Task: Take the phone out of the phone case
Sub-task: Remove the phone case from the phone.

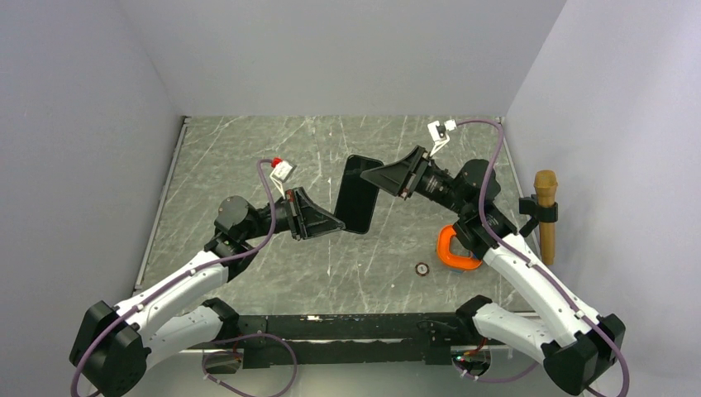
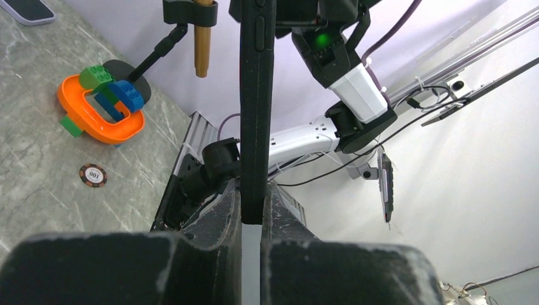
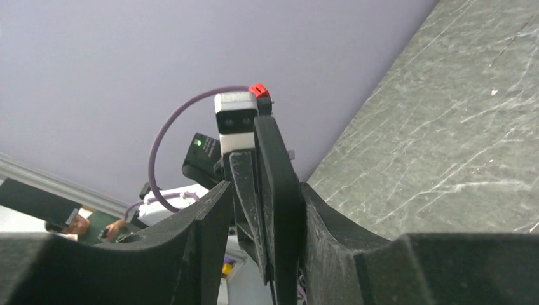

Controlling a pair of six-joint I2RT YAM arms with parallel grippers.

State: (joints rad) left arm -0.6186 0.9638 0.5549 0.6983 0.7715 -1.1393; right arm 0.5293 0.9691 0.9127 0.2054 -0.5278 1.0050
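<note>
- While the left gripper [image 1: 337, 223] pinched the lower edge of the phone [image 1: 357, 194], its jaws pressed tight on it, the phone hung above the table [image 1: 248, 165] between both arms.
- The right gripper [image 1: 369, 175] straddled the upper edge; whether its fingers pressed or stood just off could not be told.
- An orange ring [image 1: 444, 246] lay well apart.

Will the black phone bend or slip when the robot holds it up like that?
Probably stiff: the phone looks straight though the left gripper pinches just one edge. Maybe slippery, since its side looks smooth.
</note>
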